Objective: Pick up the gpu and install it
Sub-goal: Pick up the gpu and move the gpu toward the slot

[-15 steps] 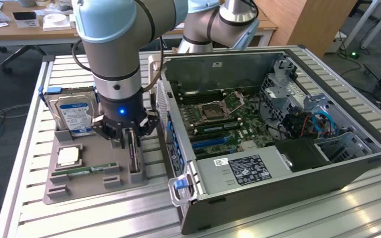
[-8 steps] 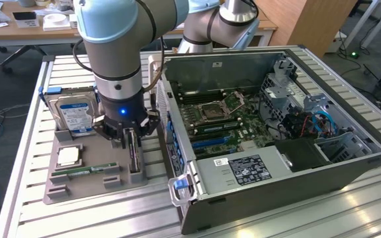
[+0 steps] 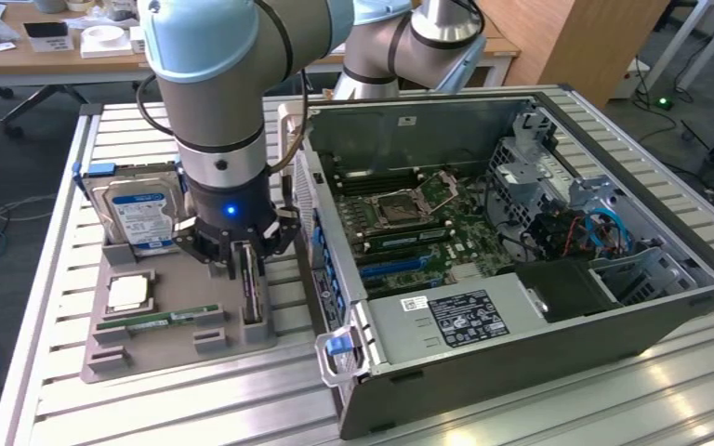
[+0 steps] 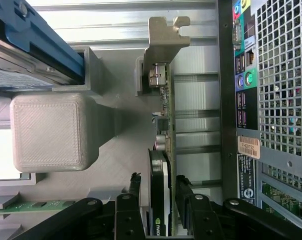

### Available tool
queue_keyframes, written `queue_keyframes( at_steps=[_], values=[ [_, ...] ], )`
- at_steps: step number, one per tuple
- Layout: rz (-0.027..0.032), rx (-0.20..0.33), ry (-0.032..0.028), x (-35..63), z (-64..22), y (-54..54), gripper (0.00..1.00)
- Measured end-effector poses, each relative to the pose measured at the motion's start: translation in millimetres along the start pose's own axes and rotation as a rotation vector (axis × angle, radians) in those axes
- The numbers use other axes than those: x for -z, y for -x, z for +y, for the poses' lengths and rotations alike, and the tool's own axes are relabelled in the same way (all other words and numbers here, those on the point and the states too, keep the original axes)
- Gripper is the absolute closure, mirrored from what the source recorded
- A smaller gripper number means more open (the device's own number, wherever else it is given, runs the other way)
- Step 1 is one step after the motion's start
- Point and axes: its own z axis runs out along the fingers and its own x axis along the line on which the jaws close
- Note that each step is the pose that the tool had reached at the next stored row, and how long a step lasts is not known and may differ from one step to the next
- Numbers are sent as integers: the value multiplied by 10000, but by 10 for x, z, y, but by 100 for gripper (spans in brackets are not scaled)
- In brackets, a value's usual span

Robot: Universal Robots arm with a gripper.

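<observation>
Exterior view, from its left: at 9 o'clock you have the tray with the drive standing at its far end. On the tray's 3 o'clock edge the gpu stands on its long edge in its holder. The gripper is down over the card's far end, one finger on either side of it.

From the wrist view, the gripper straddles the gpu. The fingers are partly apart, and a sliver of gap shows on at least one side. I judge them not clamped, with nothing in their hold. The bracket sits in the holder's end, so the card reads as seated and not yet raised.

Further to 3 o'clock in the exterior view the case lies open, with the board bare inside it and no card standing in it.

So you are early in the job. The approach and line-up over the card look done. The grasp is not made, and the lift, the carry to the case and the seating all remain.
</observation>
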Motion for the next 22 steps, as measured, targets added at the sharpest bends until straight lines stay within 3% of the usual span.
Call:
queue_keyframes(
  at_steps=[9,11,12,22],
  values=[
    [0,0,0,0,0,0,58],
    [0,0,0,0,0,0,60],
    [0,0,0,0,0,0,67],
    [0,0,0,0,0,0,67]
  ],
)
